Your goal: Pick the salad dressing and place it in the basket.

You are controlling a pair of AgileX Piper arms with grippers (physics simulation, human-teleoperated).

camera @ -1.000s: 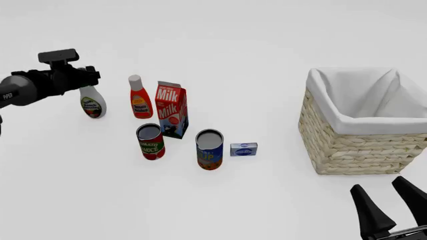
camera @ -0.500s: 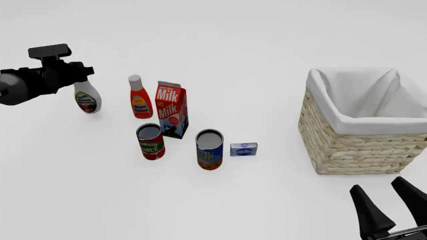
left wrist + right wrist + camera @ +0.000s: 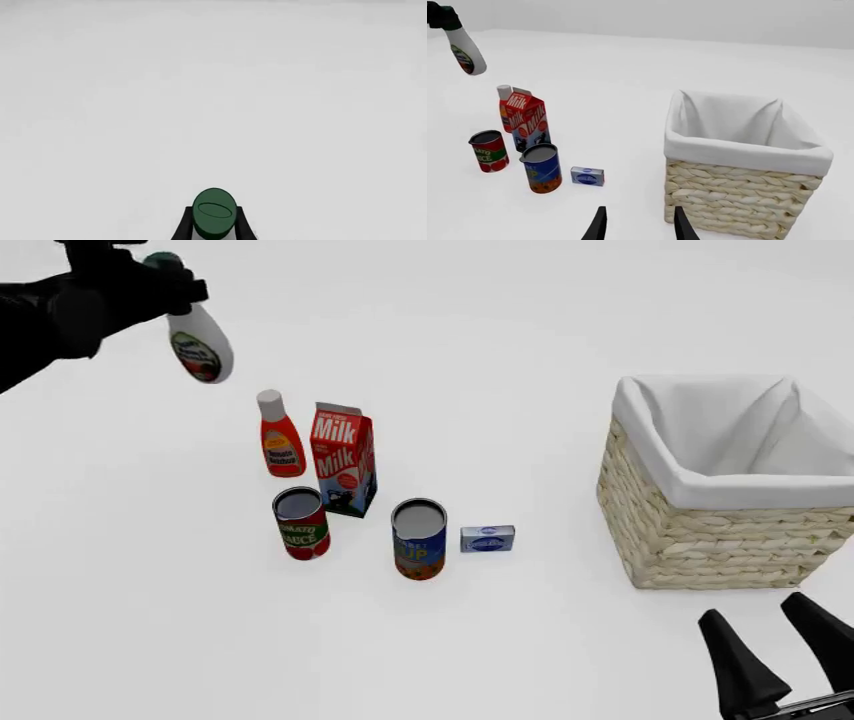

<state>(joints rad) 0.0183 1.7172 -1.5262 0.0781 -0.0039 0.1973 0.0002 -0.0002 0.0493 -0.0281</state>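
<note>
My left gripper (image 3: 163, 285) is shut on the neck of the salad dressing (image 3: 200, 345), a white bottle with a dark green cap, and holds it high above the table at the far left, tilted. The cap (image 3: 214, 213) shows between the fingers in the left wrist view. The bottle also shows in the right wrist view (image 3: 466, 50). The wicker basket (image 3: 727, 530) with white lining stands at the right, also in the right wrist view (image 3: 740, 192). My right gripper (image 3: 787, 660) is open and empty near the front edge, in front of the basket.
A red bottle with white cap (image 3: 279, 436), a milk carton (image 3: 343, 458), a tomato sauce can (image 3: 302, 523), a second can (image 3: 419, 539) and a small blue box (image 3: 487, 539) stand in a group left of the basket.
My left gripper has lifted the salad dressing well up off the table and a little to the right. The right arm has not moved.
</note>
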